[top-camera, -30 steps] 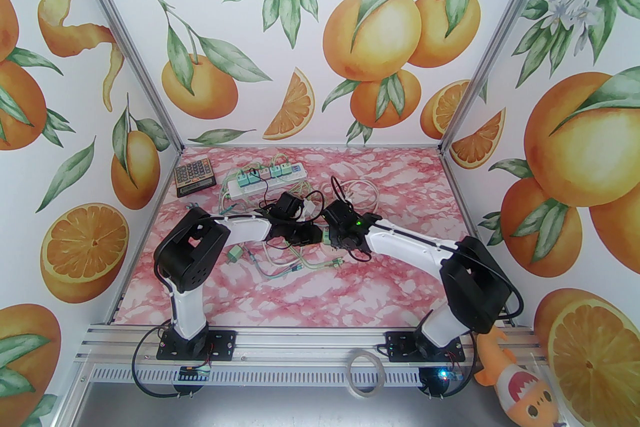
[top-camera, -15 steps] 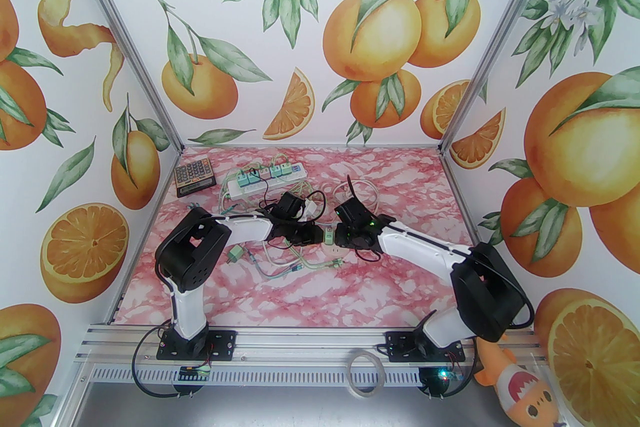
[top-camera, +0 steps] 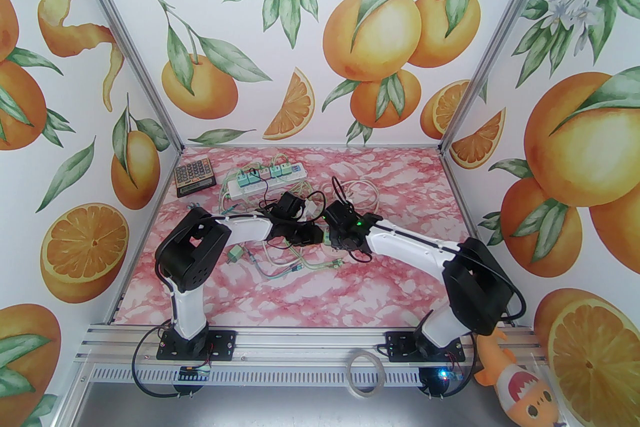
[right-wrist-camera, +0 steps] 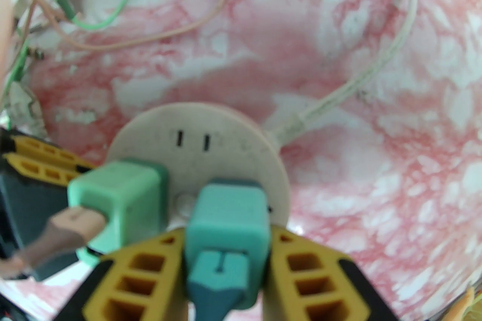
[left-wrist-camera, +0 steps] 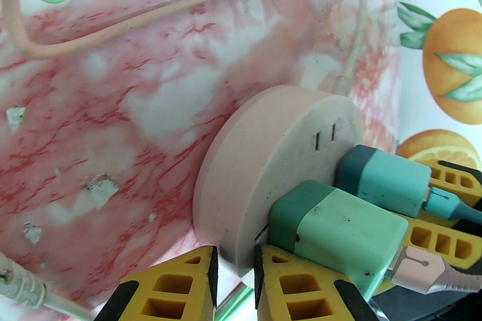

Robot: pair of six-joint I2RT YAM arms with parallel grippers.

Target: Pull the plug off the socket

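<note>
While pinching the socket (left-wrist-camera: 263,161) by its lower rim, left claw (left-wrist-camera: 235,274) closed tight: one yellow finger (left-wrist-camera: 192,266) behind the pink disc, the other on its face. Socket up on edge, face turned toward right claw (right-wrist-camera: 228,236). Cannot tell whether the rim touches the table (left-wrist-camera: 94,105).

Right claw clamped on the teal plug (right-wrist-camera: 228,214), fingers (right-wrist-camera: 290,248) flat against both its sides. Teal plug seated on the socket's face, base against it, just below a free pair of slots (right-wrist-camera: 179,139). Next to it on the same face, green plug (right-wrist-camera: 120,195) with a pink cable (right-wrist-camera: 71,225) at its tail; from the left wrist, a sliver of metal prong bared at its base. Off the socket's edge, a white cord (right-wrist-camera: 376,67) trailing away over the table.

Seen from above, both claws tip to tip at the socket, mid-table. Behind the socket, toward the back wall, power strip (top-camera: 265,177) with several plugs in it. Behind the socket and well to its left, calculator (top-camera: 194,177). Left of the socket and nearer the arm bases, loose plug (top-camera: 233,255) among thin cables (top-camera: 290,267).
</note>
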